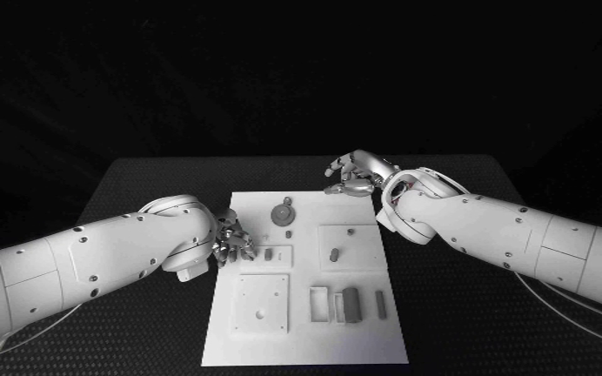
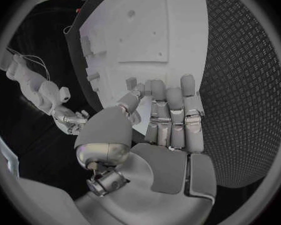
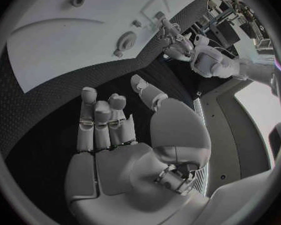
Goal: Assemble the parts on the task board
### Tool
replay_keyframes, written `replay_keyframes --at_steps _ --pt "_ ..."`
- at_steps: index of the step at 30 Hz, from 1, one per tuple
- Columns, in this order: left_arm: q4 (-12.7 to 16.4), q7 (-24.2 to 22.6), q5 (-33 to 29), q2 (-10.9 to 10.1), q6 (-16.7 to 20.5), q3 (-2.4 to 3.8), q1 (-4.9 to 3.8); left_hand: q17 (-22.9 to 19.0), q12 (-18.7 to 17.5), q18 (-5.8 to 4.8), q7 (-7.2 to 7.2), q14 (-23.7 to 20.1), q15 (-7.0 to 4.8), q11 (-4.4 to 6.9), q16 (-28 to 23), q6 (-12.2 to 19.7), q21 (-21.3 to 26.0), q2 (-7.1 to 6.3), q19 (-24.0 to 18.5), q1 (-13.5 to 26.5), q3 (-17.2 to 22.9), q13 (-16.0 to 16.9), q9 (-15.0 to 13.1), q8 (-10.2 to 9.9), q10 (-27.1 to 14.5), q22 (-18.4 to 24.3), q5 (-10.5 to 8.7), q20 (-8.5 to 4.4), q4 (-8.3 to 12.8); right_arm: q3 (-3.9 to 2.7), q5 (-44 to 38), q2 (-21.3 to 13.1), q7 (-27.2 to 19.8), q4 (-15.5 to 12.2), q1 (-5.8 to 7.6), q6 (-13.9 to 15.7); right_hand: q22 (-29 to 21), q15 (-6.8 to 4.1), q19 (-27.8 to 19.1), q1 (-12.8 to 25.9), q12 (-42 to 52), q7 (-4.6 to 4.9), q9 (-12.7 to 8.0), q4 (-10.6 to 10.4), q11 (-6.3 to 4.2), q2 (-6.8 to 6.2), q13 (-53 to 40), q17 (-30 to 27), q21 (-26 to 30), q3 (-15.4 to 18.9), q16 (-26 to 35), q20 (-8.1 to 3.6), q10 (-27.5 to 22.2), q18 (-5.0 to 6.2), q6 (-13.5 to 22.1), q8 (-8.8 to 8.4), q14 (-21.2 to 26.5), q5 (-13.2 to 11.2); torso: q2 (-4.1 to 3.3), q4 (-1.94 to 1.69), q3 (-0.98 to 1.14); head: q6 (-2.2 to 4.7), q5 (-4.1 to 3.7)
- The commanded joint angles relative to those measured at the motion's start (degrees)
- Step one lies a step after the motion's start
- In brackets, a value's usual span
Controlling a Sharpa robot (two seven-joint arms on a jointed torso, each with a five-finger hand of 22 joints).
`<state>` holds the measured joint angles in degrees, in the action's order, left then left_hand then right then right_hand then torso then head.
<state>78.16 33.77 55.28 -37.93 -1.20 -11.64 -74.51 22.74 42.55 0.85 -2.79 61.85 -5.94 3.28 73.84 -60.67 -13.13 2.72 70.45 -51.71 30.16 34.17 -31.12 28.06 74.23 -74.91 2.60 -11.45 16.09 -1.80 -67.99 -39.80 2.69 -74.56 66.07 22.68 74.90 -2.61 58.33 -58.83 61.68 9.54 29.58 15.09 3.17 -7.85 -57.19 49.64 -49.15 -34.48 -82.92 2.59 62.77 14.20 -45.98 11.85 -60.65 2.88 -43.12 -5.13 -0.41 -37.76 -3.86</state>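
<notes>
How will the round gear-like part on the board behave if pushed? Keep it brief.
The round part lies flat on the task board, so it should slide, not roll. It looks small and probably light. Its thin edge may make gripping awkward.

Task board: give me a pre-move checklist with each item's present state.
1. Left robot hand holds nothing: not ok; fingers closed, probably on something, in the left wrist view.
2. Right robot hand holds nothing: ok; palm bare, fingers apart.
3. Task board lies flat, near edge unobstructed: ok.
4. Round gear-like part reachable: ok; it lies uncovered between both hands.
5. Left hand off the board: not ok; its fingers overlap the board's edge.
6. Parts seated in their slots: cannot tell.
</notes>
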Motion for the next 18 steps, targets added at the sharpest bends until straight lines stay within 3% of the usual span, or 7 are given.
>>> replay_keyframes --at_steps 1,18 --pt "-0.09 0.15 0.42 0.35 0.23 0.0 0.01 0.06 0.36 -0.59 0.17 0.26 -0.12 0.26 0.28 -0.29 -0.35 0.66 0.4 -0.12 0.08 0.01 -1.91 0.86 0.15 -1.33 0.17 -0.07 -0.23 -0.03 -0.11 -0.08 0.0 -0.08 -0.01 -0.83 0.75 -0.4 -0.11 0.57 0.28 0.15 -0.05 -0.39 -0.04 -0.03 0.1 -0.08 -0.08 0.13 -0.33 -0.13 -0.37 0.8 -0.04 0.04 0.0 -0.07 0.0 0.0 0.01 -0.01 -0.03" --pt "-0.14 -0.16 2.08 0.74 0.76 0.0 0.15 0.04 0.36 -0.59 0.17 0.23 -0.14 0.27 0.28 -0.2 -0.38 0.72 0.38 -0.12 0.16 0.0 -1.9 0.94 0.12 -1.32 0.17 -0.09 -0.22 -0.03 -0.11 -0.09 0.25 -0.03 -0.01 -1.0 0.74 -0.4 -0.11 0.81 0.31 0.15 -0.05 -0.66 -0.04 -0.08 0.15 -0.11 -0.07 0.15 -0.34 -0.13 -0.39 0.8 -0.02 0.04 0.01 -0.07 0.03 0.0 0.04 -0.14 -0.04"
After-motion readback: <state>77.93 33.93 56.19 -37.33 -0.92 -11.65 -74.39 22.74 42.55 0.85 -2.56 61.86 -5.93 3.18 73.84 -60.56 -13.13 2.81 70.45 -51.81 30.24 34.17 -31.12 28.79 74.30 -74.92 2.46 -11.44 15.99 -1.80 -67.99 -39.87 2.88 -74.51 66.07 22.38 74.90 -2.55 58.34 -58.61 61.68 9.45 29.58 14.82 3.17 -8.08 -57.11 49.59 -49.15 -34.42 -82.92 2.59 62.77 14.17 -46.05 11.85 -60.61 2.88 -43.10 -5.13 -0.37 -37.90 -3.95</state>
